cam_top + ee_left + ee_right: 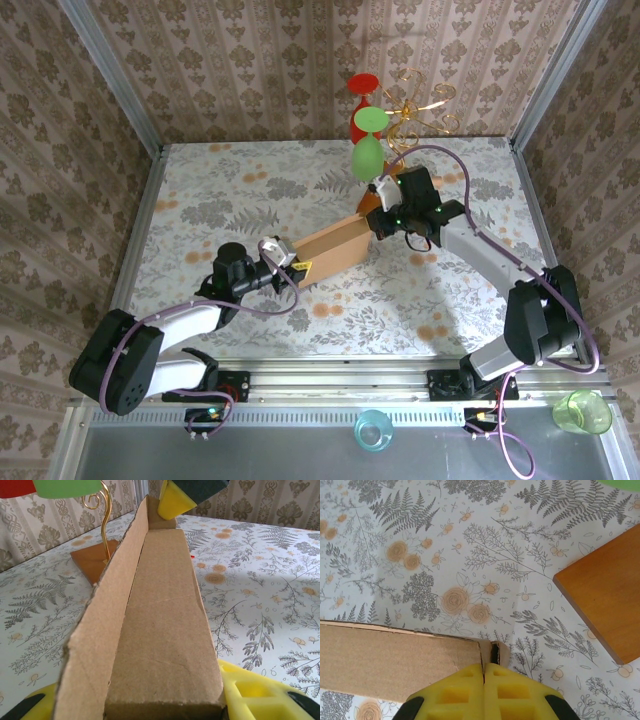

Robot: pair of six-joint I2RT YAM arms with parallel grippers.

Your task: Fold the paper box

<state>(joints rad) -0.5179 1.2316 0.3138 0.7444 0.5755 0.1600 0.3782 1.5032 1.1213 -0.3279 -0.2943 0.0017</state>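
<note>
The paper box (330, 250) is a long, narrow light-brown cardboard trough lying slantwise across the middle of the table. My left gripper (295, 268) grips its near end. In the left wrist view the box (160, 630) runs away from the camera between my yellow fingers (260, 695), with one side wall standing up on the left. My right gripper (378, 218) is shut on the far end. In the right wrist view the gripper (484, 672) pinches the thin end flap of the box (395, 655) between closed pads.
A stand with a dark wooden base (605, 595), gold wire (104, 515) and red and green stemmed glasses rises just behind the box's far end. A green cup (583, 410) and a blue cup (373, 430) sit on the front ledge. Patterned walls enclose the table.
</note>
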